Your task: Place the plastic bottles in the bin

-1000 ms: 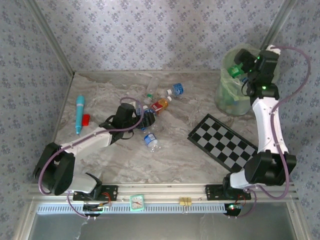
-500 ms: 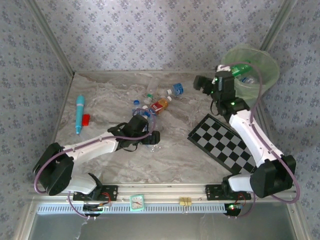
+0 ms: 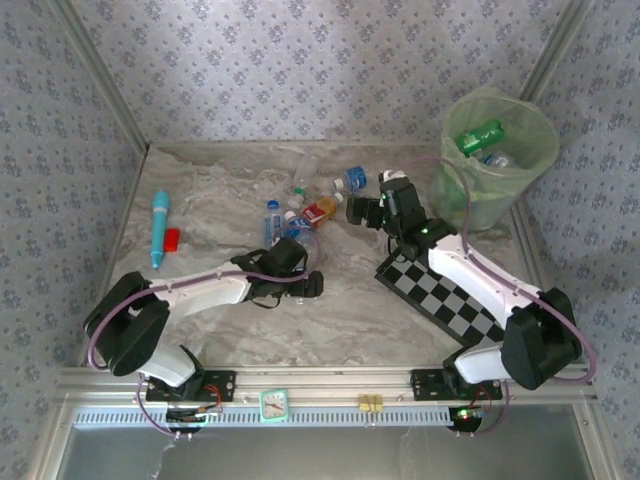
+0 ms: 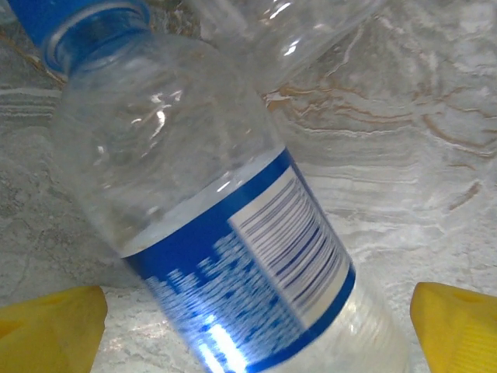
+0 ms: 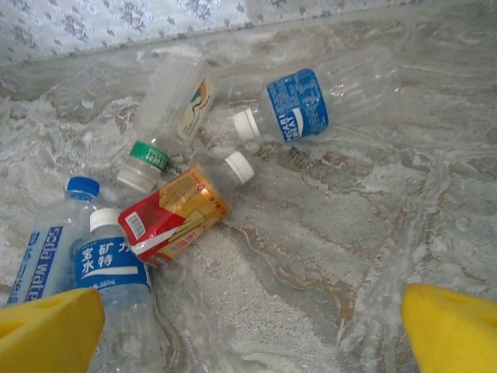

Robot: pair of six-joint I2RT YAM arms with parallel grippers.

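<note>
pen: turquoise pen (image 3: 160, 228) lies flat at the far left of the table (image 3: 340, 325), with a small red piece (image 3: 171, 238) just beside it.
left gripper: left gripper (image 3: 306, 285) is low over the table, on the near side of the bottle pile. Wrist view (image 4: 248, 342): jaws wide, yellow fingertips (image 4: 50, 326) at both frame edges.
bottle at left gripper: clear bottle with blue label (image 4: 233, 233) lies on its side between the fingertips, blue cap toward upper left. A thin strip of table shows on each side, so it isn't clamped. Another clear bottle (image 4: 287, 31) lies just past its shoulder.
bottle pile: loose bottles (image 3: 300, 205) lie on the table mid-back, between the two grippers. Right wrist view, from the left:
- blue-cap bottle (image 5: 46, 241)
- white-cap bottle with blue label (image 5: 116, 272), touching it
- red-orange labelled bottle (image 5: 175, 214), white cap
- bottle with green neck band (image 5: 167, 116) behind it
- clear bottle with blue label, white cap (image 5: 299, 105), slightly apart to the right
right gripper: right gripper (image 3: 362, 212) is just right of the pile and faces it. Wrist view (image 5: 248, 334): jaws wide, yellow fingertips (image 5: 454, 326) in the lower corners, bare table between them, gripping nothing.
checkerboard: checkerboard (image 3: 445, 290) lies flat on the right, with the right arm crossing its far corner.
bin: bin (image 3: 490, 195) stands upright in the far right corner, well apart from the pile. A green bottle (image 3: 478, 137) and a clear one (image 3: 500, 158) are inside.
</note>
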